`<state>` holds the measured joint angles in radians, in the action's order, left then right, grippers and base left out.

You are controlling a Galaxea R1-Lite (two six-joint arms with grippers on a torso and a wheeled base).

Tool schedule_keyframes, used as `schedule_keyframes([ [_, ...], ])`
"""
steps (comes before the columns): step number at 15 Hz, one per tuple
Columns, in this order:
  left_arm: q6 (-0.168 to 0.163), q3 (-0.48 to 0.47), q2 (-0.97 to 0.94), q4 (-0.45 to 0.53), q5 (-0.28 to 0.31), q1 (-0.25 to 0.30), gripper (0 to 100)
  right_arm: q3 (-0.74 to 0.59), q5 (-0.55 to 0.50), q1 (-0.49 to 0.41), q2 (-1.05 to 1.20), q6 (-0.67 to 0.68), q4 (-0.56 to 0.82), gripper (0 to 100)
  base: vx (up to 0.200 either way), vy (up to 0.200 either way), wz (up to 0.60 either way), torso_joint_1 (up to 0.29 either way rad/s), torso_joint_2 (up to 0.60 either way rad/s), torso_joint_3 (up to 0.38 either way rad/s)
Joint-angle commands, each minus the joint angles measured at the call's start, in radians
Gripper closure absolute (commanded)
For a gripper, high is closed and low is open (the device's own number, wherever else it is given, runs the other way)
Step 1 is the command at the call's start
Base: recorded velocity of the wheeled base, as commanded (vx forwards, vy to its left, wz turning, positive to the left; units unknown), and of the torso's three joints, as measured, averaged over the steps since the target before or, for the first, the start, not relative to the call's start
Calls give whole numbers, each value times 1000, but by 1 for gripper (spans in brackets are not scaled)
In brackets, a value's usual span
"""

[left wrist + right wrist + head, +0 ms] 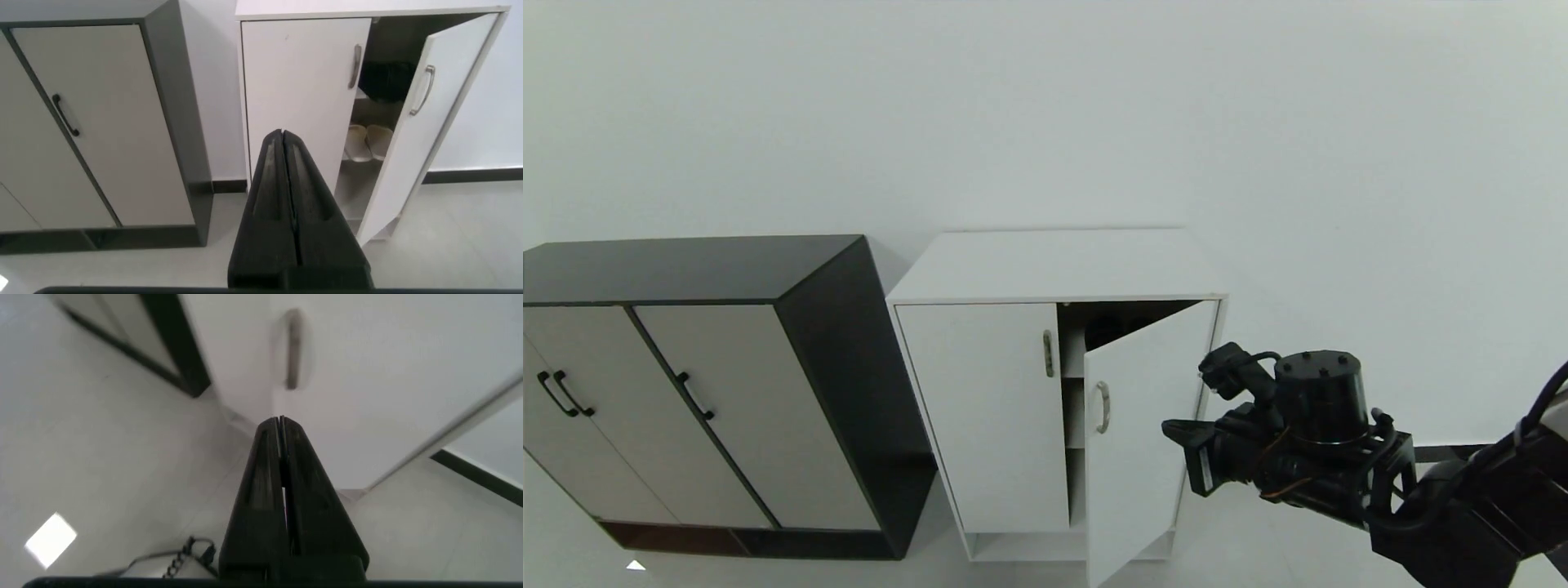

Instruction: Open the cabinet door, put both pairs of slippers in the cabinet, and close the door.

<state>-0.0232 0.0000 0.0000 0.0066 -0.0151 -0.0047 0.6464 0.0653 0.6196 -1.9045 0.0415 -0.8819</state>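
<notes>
Here, a dark cabinet (837,367) flanks the white cabinet (1054,265), door (1143,441) ajar.

Even, soft, bright light; cabinet interior (1112,325) shadowed; head view edges bowed.

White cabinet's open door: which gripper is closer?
Right. The right gripper is just in front of the open door, near its handle; the left gripper hangs well back from it.

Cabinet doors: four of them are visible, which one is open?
The right door of the white cabinet: it is swung outward, showing the shelves behind it. Its left door and the dark cabinet are shut.
</notes>
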Motion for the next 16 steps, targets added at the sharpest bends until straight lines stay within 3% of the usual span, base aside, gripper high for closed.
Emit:
schedule_keyframes([
  [1,0,0,0,0,0,0,100,-62,59,-24,16,-12,-3,100,200,0,0,2,2,2],
  [11,0,0,0,0,0,0,100,-63,71,-46,2,-20,-3,100,200,0,0,4,-1,3],
  [16,2,0,0,0,0,0,100,-62,74,-46,1,-20,-3,100,0,0,0,0,0,0],
])
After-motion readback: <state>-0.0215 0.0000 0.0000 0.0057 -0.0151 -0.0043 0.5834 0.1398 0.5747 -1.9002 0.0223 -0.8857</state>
